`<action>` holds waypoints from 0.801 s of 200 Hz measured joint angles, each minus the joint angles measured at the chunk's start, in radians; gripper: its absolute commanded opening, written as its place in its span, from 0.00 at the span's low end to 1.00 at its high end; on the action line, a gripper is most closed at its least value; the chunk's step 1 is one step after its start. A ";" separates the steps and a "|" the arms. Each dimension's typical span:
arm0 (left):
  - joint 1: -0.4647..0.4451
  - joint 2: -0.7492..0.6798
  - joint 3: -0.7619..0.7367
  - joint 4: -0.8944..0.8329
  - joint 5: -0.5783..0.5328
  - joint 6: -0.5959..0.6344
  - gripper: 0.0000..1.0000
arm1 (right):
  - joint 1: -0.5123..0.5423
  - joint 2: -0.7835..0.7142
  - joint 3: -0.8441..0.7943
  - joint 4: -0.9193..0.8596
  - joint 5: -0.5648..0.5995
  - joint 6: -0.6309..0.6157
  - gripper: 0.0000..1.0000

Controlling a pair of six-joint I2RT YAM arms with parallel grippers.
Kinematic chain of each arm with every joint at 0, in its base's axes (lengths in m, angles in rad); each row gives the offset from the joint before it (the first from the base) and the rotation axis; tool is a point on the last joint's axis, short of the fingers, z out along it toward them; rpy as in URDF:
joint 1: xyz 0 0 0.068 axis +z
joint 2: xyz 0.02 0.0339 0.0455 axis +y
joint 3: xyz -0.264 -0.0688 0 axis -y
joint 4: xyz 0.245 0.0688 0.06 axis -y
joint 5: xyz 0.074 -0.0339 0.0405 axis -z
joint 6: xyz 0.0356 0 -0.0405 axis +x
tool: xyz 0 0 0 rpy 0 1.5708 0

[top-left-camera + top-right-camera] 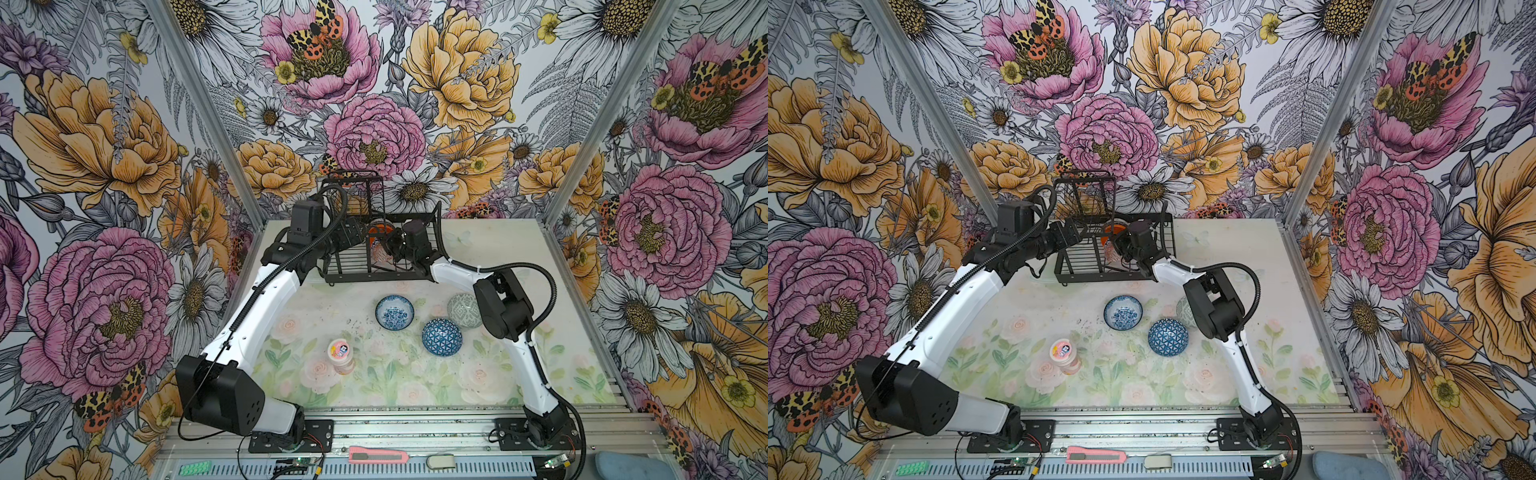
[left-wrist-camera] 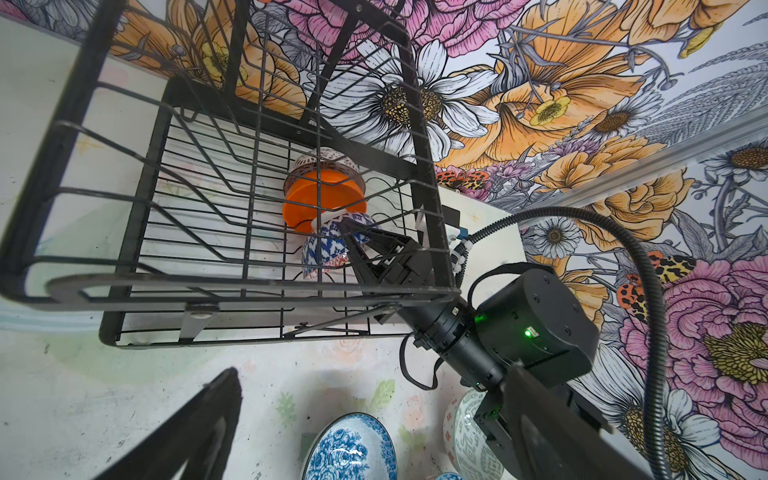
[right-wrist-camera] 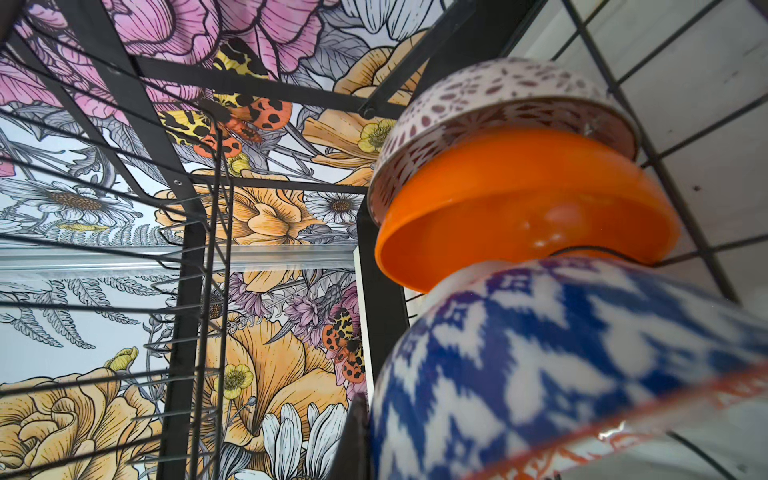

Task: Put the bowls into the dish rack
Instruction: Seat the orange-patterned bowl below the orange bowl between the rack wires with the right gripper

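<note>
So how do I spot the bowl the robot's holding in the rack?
Find the black wire dish rack at the back. Inside, the right gripper pinches the front bowl of a row. Only it is blue-and-white zigzag; the plain orange bowl sits behind.

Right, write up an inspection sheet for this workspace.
surface: floral-print tabletop, dark specks mid-table.
job's things: inside dish rack: purple-patterned bowl, orange bowl, blue-and-white bowl; blue floral bowl, grey-green bowl, blue triangle bowl on the tabletop.
clutter: pink-lidded jar on tabletop; pink utility knife on front rail.
end effectors: right end effector shut on blue-and-white bowl's rim; left end effector open, by the rack.
cables: corrugated conduit along each arm; thin black loop at left base.
surroundings: floral wallpaper, aluminium posts.
</note>
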 measured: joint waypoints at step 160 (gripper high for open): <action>0.009 -0.036 -0.002 -0.095 0.026 0.061 0.99 | 0.064 0.015 -0.119 0.222 0.183 0.115 0.00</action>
